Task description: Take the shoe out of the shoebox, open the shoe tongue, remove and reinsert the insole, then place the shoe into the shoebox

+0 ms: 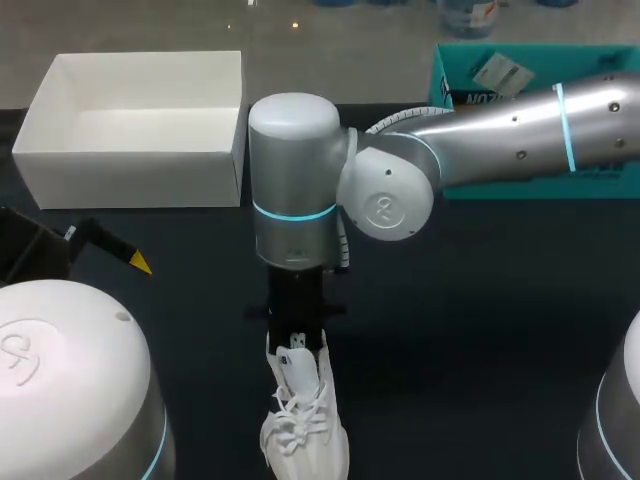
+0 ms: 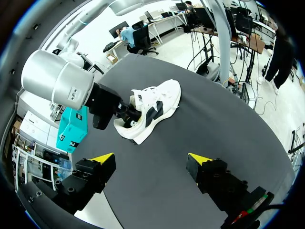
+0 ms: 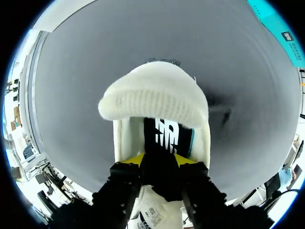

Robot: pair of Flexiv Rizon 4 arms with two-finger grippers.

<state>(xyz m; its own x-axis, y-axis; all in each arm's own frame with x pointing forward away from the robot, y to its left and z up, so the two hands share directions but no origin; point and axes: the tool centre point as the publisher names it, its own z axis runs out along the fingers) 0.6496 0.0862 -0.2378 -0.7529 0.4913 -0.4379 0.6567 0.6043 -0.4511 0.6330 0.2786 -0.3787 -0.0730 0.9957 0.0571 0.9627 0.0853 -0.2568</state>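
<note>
Shoe (image 1: pixel 303 420) is out on the tabletop (image 1: pixel 480 330), right claw (image 3: pixel 160 164) pinching the black insole (image 3: pixel 167 136) at its heel, left claw (image 2: pixel 152 157) hanging open, so I'd pull slow and straight or the shoe lifts too.

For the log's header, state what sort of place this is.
Probably a robotics lab bench: two robot arms over a dark table, right hand gripping a white sneaker's insole, an open white shoebox nearby.
</note>
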